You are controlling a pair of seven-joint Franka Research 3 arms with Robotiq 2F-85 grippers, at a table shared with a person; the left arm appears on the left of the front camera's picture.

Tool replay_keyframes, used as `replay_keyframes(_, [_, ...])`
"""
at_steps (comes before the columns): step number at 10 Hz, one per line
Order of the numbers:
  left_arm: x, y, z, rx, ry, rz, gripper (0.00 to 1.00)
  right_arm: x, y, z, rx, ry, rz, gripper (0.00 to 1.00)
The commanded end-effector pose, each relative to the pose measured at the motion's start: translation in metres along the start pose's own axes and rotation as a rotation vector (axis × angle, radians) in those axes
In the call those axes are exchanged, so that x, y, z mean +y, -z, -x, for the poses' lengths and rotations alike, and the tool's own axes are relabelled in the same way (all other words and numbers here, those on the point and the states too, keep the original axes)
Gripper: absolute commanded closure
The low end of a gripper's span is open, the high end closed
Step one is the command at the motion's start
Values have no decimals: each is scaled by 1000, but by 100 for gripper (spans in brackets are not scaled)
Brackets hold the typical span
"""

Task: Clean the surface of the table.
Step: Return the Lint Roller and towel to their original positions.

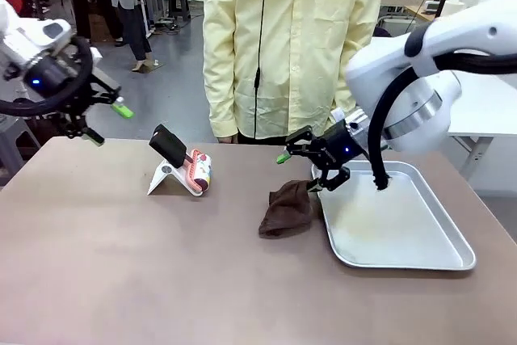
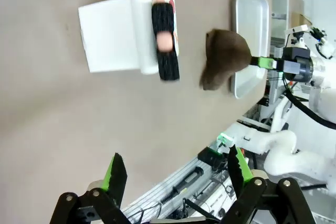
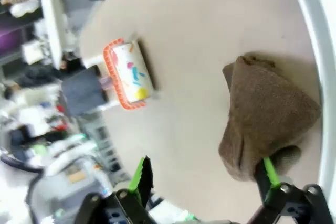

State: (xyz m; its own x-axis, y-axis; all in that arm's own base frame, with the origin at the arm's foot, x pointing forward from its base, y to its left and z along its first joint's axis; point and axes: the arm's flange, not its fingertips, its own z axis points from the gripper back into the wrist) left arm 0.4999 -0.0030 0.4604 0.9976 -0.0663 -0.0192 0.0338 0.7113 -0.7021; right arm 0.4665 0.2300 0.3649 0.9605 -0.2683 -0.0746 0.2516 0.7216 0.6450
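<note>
The taupe-brown table (image 1: 121,272) carries a crumpled brown cloth (image 1: 288,209) whose right side lies against the steel tray's rim. My right gripper (image 1: 303,171) hovers just above the cloth's far end, jaws open and holding nothing. From the right wrist, one green fingertip (image 3: 269,174) stands at the edge of the cloth (image 3: 268,114), and the gripper (image 3: 205,177) is open. My left gripper (image 1: 109,124) hangs open in the air at the table's far left corner. The left wrist view shows this gripper (image 2: 176,171) open, high above the table (image 2: 63,129), with the cloth (image 2: 223,59) far off.
A lint roller (image 1: 196,170) with a black handle rests on a white stand (image 1: 166,179) at the back middle-left. A silver tray (image 1: 420,260) sits at the right. A person in a yellow shirt (image 1: 291,38) stands at the far edge.
</note>
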Motion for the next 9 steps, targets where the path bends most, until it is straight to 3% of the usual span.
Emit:
replay_keyframes(1, [16, -10, 35, -44, 40, 67, 0, 41, -31, 13, 16, 31, 250, 0])
replay_keyframes(3, [37, -25, 69, -53, 62, 121, 0, 30, -51, 36, 8, 48, 193, 0])
replay_keyframes(4, [49, -32, 89, -28, 83, 156, 0, 11, -61, 51, 81, 62, 116, 0])
replay_keyframes(6, [74, -36, 131, -25, 116, 223, 0, -50, -92, 91, 217, 125, -64, 0])
replay_keyframes(7, [89, -38, 150, -38, 125, 277, 0, -83, -114, 107, 217, 132, -144, 0])
replay_keyframes(8, [102, -41, 162, -88, 103, 336, 0, -118, -137, 114, 134, 51, -203, 0])
replay_keyframes(9, [111, -43, 166, -115, 100, 398, 0, -153, -160, 106, 192, 42, -341, 0])
